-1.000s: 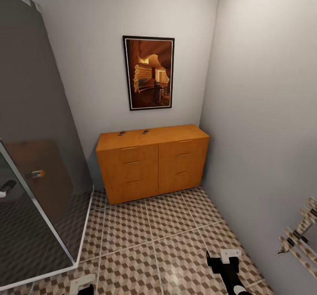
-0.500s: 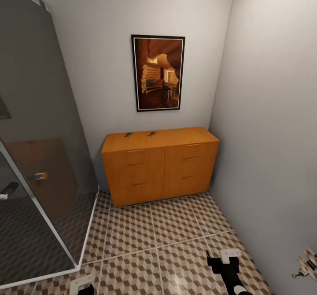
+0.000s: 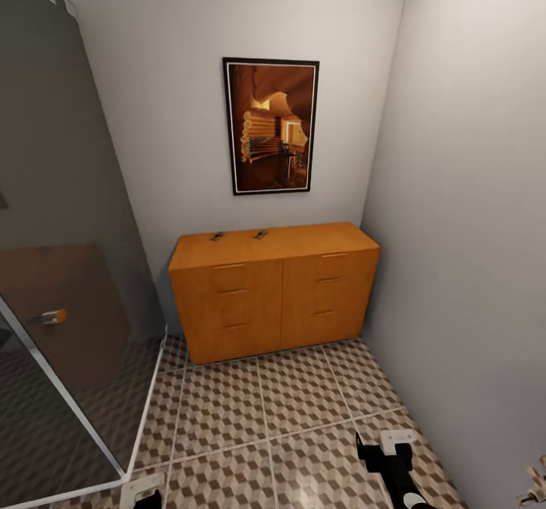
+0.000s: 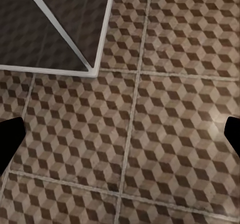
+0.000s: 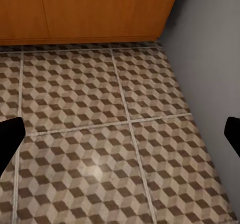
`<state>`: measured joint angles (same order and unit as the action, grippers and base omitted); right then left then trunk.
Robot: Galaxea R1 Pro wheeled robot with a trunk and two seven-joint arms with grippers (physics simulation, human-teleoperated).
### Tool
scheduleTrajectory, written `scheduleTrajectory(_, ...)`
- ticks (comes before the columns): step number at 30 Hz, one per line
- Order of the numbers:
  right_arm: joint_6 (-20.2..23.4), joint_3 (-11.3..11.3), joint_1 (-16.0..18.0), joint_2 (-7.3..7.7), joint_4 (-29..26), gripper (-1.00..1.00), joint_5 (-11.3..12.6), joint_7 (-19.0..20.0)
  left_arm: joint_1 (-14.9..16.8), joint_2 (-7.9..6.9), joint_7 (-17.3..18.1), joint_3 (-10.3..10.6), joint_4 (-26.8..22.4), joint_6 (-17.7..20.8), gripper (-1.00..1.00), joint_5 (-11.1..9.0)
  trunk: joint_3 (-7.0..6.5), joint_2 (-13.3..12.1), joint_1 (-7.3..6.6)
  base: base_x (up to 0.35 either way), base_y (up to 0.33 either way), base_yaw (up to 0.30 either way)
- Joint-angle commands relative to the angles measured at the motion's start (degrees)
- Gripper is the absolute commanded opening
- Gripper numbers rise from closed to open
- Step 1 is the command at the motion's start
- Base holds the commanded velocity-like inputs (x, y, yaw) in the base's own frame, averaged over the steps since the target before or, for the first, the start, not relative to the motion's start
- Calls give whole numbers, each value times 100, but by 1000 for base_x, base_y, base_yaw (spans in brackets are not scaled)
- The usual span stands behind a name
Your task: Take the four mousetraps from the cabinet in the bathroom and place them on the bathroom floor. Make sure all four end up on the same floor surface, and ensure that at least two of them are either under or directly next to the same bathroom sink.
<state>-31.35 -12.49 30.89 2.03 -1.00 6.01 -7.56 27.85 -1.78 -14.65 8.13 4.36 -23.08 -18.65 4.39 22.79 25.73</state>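
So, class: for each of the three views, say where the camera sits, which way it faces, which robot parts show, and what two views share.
Head view: high on the robot, facing forward and down at the cabinet; right gripper at the bottom edge.
Left wrist view: on the left arm, facing down at the bathroom floor and the shower corner; dark fingertips at the sides.
Right wrist view: on the right arm, facing the floor and cabinet base.
Shared: the cabinet, head and right wrist views.

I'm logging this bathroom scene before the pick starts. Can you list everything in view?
cabinet: one, orange-brown, against the far wall
mousetraps: two small dark items visible, on the cabinet top toward its back left
framed picture: one, dark-framed, on the wall above the cabinet
shower glass: one grey panel, left side
bathroom floor: brown-beige cube-pattern tiles
left gripper: black fingers apart, over tiles
right gripper: black fingers apart, near the cabinet base
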Motion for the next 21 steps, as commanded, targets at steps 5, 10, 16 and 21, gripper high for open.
scheduleTrajectory(5, -22, -52, 5, -1, 4, 100, 58, -8, 10, 3, -8, 47, 21, -30, 100, -32, 13, 13, 5, 158, 0, 0)
scheduleTrajectory(10, -20, -52, 5, -1, 4, 100, 58, -8, 10, 3, -11, 48, 21, -31, 100, -32, 13, 13, 5, 158, 0, 0)
scheduleTrajectory(16, -12, -53, 5, -6, 4, 100, 58, -8, 10, 3, -10, 48, 22, -30, 100, -31, 13, 13, 5, 158, 0, 0)
scheduleTrajectory(21, -5, -58, 5, -9, 4, 100, 58, -8, 11, 3, -8, 48, 21, -30, 100, -30, 13, 13, 5, 165, 0, 3)
